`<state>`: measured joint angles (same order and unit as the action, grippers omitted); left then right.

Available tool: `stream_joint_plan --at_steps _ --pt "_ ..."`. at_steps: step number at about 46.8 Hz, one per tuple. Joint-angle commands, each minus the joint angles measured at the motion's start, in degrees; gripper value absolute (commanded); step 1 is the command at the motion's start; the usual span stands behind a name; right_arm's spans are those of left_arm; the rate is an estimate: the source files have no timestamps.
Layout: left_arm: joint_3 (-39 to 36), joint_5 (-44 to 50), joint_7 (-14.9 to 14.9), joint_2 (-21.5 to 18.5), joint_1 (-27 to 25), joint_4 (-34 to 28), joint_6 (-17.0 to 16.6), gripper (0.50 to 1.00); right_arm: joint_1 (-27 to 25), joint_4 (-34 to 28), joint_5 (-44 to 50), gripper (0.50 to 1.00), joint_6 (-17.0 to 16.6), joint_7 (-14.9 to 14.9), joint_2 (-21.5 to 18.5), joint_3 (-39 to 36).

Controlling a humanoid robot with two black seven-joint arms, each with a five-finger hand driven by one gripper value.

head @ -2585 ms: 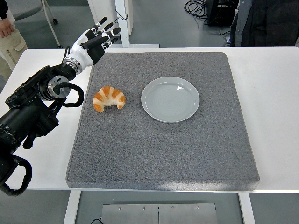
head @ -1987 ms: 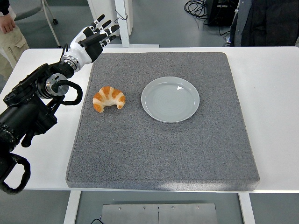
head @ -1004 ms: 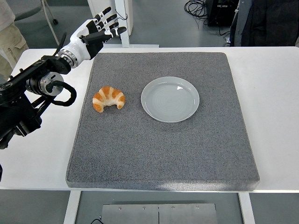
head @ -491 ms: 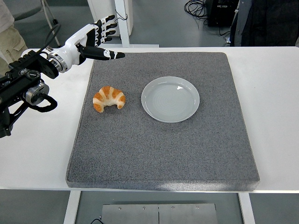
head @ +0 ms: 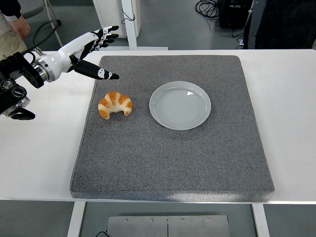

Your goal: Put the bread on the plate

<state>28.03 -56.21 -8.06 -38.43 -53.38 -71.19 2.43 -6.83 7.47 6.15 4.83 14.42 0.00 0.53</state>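
Golden-brown and striped pale, the bread (head: 115, 104) is a croissant lying on the grey mat (head: 173, 163), just left of the plate (head: 180, 105) and clear of its rim. Its long axis runs roughly left to right, and both tips curl toward the table's near edge. My left hand (head: 88, 49) hangs above the mat's far-left corner, beyond the croissant and apart from it, fingers spread and holding nothing; my thumb (head: 96, 72) reaches out over the mat. My left arm is cut off at the picture's left edge. Of the person (head: 12, 24) at the top left, only a hand and clothing show.
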Motion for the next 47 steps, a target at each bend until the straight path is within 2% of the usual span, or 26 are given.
stream_joint_plan --at_steps 1,4,12,19,32,37,47 --pt "-0.4 -3.3 -0.1 -1.4 0.4 -0.4 -0.2 0.992 0.0 0.0 0.0 1.000 0.0 0.0 0.0 0.0" --pt "-0.4 -5.7 -0.5 -2.5 0.9 -1.2 -0.2 0.992 0.0 0.0 0.0 1.000 0.0 0.0 0.0 0.0" --pt "-2.2 -12.5 -3.9 -4.4 1.6 -2.1 -0.2 0.992 0.0 0.0 0.0 1.000 0.0 0.0 0.0 0.0" --pt "-3.8 -18.9 -4.2 -3.8 1.9 -0.4 -0.9 0.992 0.0 0.0 0.0 1.000 0.0 0.0 0.0 0.0" --pt "-8.4 -19.5 -4.9 -2.1 1.2 4.9 -4.9 0.992 0.0 0.0 0.0 1.000 0.0 0.0 0.0 0.0" --pt "-8.3 -18.5 -6.1 -1.3 1.1 5.6 -4.9 0.992 0.0 0.0 0.0 1.000 0.0 0.0 0.0 0.0" --pt "-8.4 -17.0 -6.3 2.5 1.6 8.5 -5.2 0.992 0.0 0.0 0.0 1.000 0.0 0.0 0.0 0.0"
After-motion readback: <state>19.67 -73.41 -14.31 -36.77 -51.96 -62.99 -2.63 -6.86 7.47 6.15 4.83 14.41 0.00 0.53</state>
